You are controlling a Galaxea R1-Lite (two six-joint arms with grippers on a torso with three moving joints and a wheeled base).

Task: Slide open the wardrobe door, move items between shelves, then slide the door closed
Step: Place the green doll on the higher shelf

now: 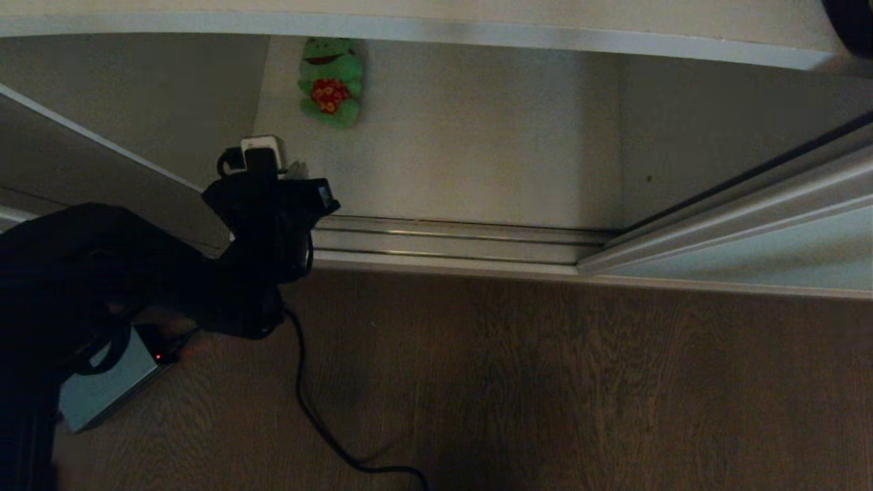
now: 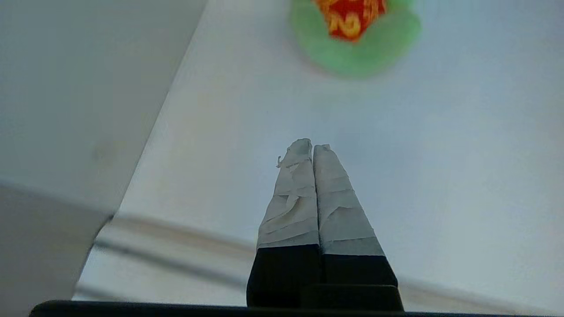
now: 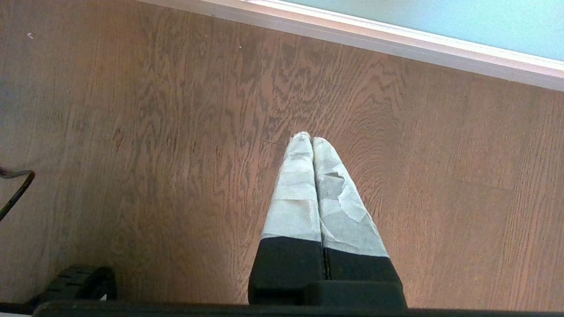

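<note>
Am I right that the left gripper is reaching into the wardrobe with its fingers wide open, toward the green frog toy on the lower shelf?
Not quite: the left gripper is shut, fingertips pressed together, as the left wrist view shows. It does point toward the green frog toy on the lower shelf.

**Left wrist: closed fingers over pale board, green toy ahead**

The left gripper point(image 2: 312, 147) has both tape-wrapped fingers point(image 2: 293, 198) pressed together, nothing between them. They point across a flat off-white shelf point(image 2: 440, 154). Well beyond the tips, slightly to one side, a green plush toy point(image 2: 354, 48) with a red and yellow patch lies on the board, blurred, partly cut off. A pale upright panel point(image 2: 83, 97) stands off to the side. Behind the fingers, pale floor rails point(image 2: 176, 255) run crosswise.
</note>
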